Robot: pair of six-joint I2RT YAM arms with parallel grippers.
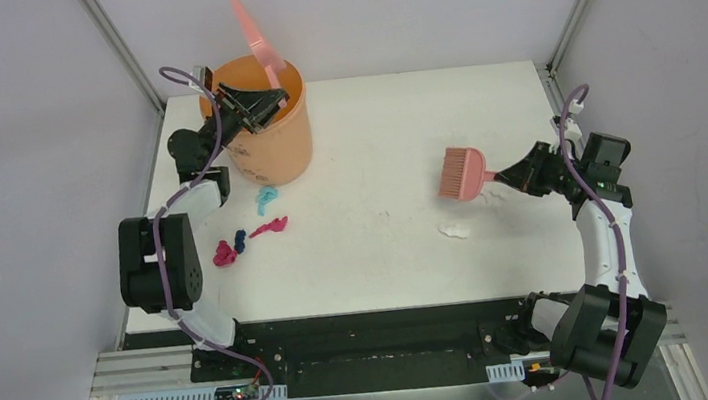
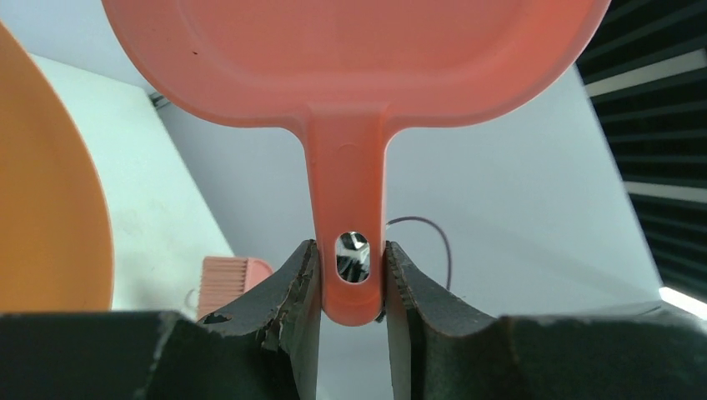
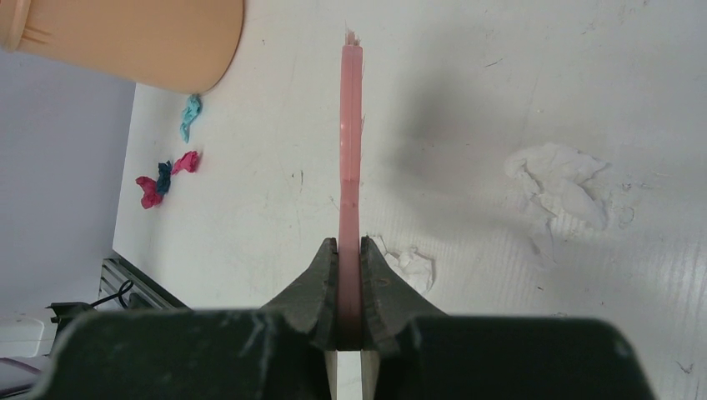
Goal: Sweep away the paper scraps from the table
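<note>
- From the top camera, my left claw [image 1: 254, 106] hangs over the mouth of the orange bucket [image 1: 273, 144] at the table's [image 1: 388, 267] far left corner. It is clamped on the handle of the pink dustpan [image 1: 256, 35], which sticks up and tilts away.
- My claw covers only part of the bucket's opening, but I cannot see its bottom.
- The paper scraps [image 1: 224, 254] lie on the table just in front of the bucket. There is a light blue one nearest it, then magenta and dark blue ones close together, all too small to make out in shape.
- My right claw [image 1: 513, 177] is pinched on the handle of the pink brush [image 1: 463, 172], well apart from those scraps, at right of centre. A small white wad [image 1: 454, 230] lies near the brush head.
- From my left wrist, my toothed fingers [image 2: 300, 287] grip the dustpan [image 2: 358, 67] handle at its hanging hole. The pan's top is cut off by the frame.
- The bucket [image 2: 42, 208] wall fills the left edge, and the brush [image 2: 229, 283] peeks over my finger.
- From my right wrist, my fingers [image 3: 321, 283] are closed tight on the brush [image 3: 351, 150], which is edge-on, a thin pink strip, so the bristles are hard to tell.
- The paper scraps [image 3: 162, 179] sit far left near the bucket [image 3: 142, 37]. More white wads [image 3: 559, 179] lie to the right.
</note>
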